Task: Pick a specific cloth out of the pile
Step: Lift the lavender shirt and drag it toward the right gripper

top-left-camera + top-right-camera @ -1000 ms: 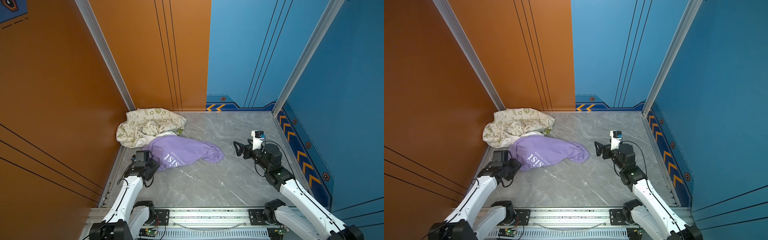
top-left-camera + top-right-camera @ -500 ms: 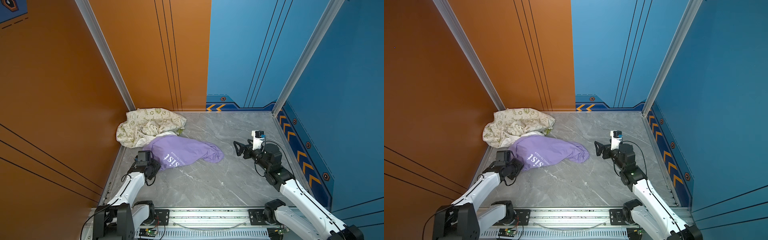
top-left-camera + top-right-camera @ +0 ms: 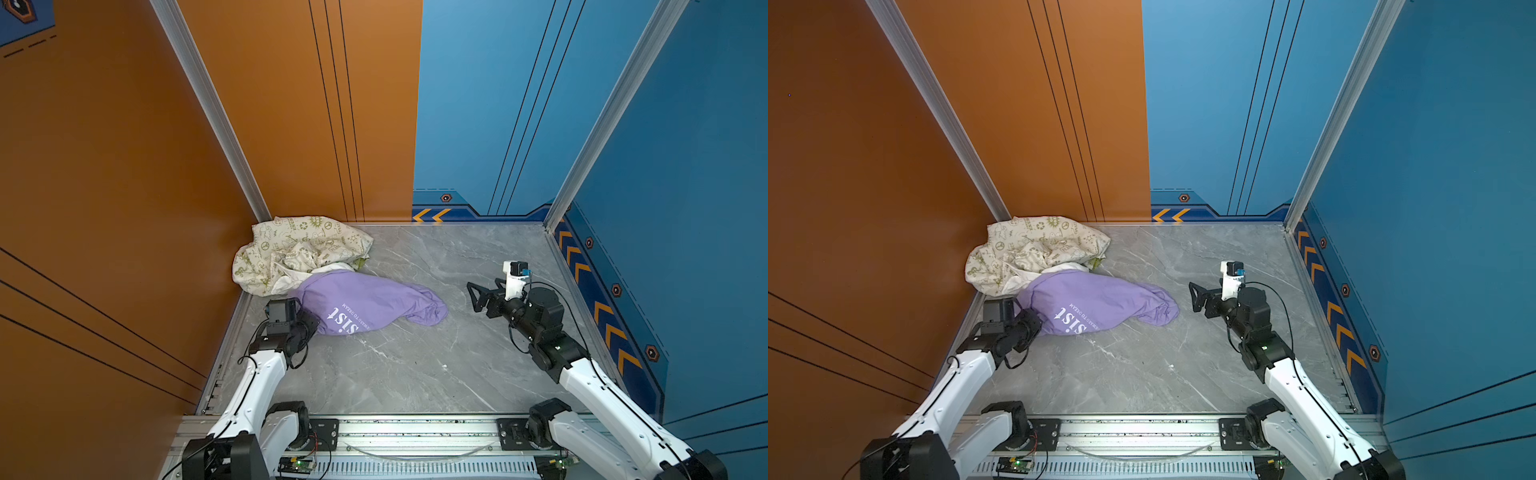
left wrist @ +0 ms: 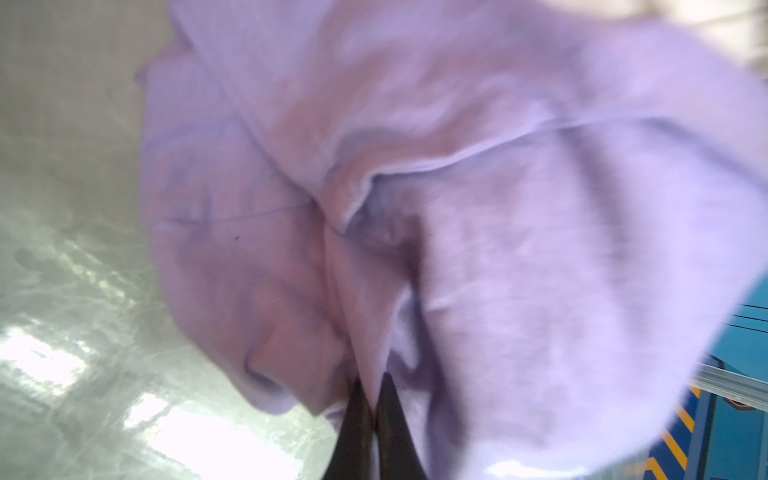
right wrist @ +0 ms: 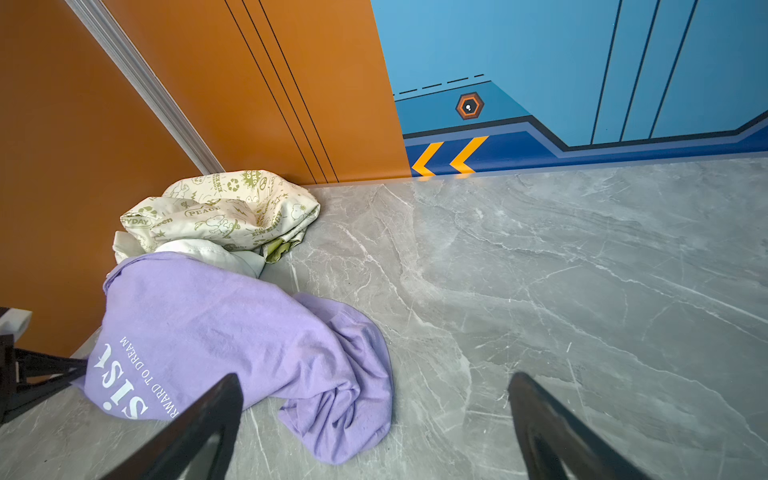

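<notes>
Since the left gripper [image 4: 376,388] sat clamped on a fold of the lilac-purple soft-fabric T-shirt with white lettering [image 3: 374,297], the lift was best taken slowly and away from the crumpled pile [image 3: 291,249], lest the plain white garment [image 5: 216,255] drag along. The shirt lay limp and creased on the grey marbled table [image 3: 415,365], its far edge against that pile. Well apart, the right gripper [image 3: 474,297] hovered with jaws spread, empty.

A grey veined counter [image 3: 415,374] stood in a panelled booth. Orange walls [image 3: 124,166] met its left edge and far-left corner, blue walls [image 3: 685,166] its right edge. Aluminium posts [image 3: 210,104] marked the far corners, and yellow chevrons [image 5: 469,147] ran low along the blue.
</notes>
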`<control>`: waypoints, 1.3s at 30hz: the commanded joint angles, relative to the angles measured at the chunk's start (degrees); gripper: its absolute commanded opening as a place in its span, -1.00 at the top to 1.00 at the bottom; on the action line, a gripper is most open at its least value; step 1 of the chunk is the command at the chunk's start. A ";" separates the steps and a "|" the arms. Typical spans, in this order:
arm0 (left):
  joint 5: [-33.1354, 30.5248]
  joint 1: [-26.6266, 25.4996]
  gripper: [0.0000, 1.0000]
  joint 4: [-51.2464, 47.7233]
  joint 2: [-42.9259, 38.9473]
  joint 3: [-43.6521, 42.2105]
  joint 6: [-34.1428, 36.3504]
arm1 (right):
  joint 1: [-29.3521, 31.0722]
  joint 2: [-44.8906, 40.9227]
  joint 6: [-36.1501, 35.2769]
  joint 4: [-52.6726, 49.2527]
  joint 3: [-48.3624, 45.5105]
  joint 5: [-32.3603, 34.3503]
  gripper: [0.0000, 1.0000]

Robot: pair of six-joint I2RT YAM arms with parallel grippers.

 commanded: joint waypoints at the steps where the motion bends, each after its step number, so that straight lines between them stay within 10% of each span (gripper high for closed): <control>1: 1.32 -0.35 1.00 -3.07 -3.40 5.92 3.91 | -0.36 -0.33 0.63 1.15 -0.37 -1.33 -1.00; 17: -3.78 -15.08 1.00 -9.08 1.70 34.11 14.97 | 0.85 0.11 0.23 -0.36 2.24 -3.64 -1.00; 39: -9.56 -50.80 1.00 -9.14 41.40 66.97 24.12 | 1.41 -4.93 -3.18 -8.49 4.98 5.51 -1.00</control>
